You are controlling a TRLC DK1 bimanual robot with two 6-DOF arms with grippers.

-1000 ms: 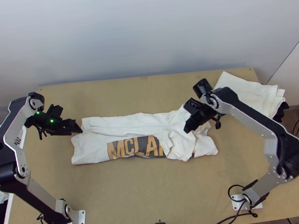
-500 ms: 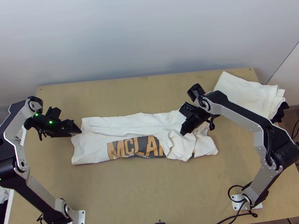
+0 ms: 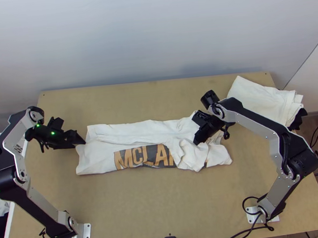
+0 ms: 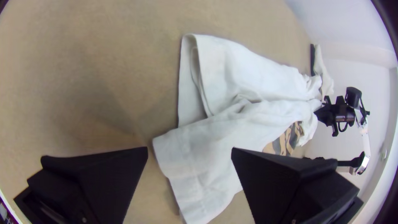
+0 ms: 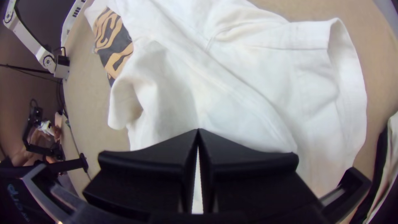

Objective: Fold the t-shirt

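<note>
The white t-shirt lies folded in a long strip across the table, its orange-and-dark print along the near edge and its right part rumpled. At its left end is my left gripper; in the left wrist view this gripper stands open, the shirt's layered end showing between and beyond its fingers. My right gripper is over the rumpled right part. The right wrist view shows this gripper with its fingertips together against white cloth; I cannot make out any fabric pinched between them.
A stack of folded white cloth with something dark under it lies at the table's back right corner. A white basket with clothes stands beyond the left edge. Bare tabletop spreads in front of the shirt.
My right gripper has lowered over the shirt, moving little in the last half second. The left gripper has lowered slightly. The shirt lies as before.
</note>
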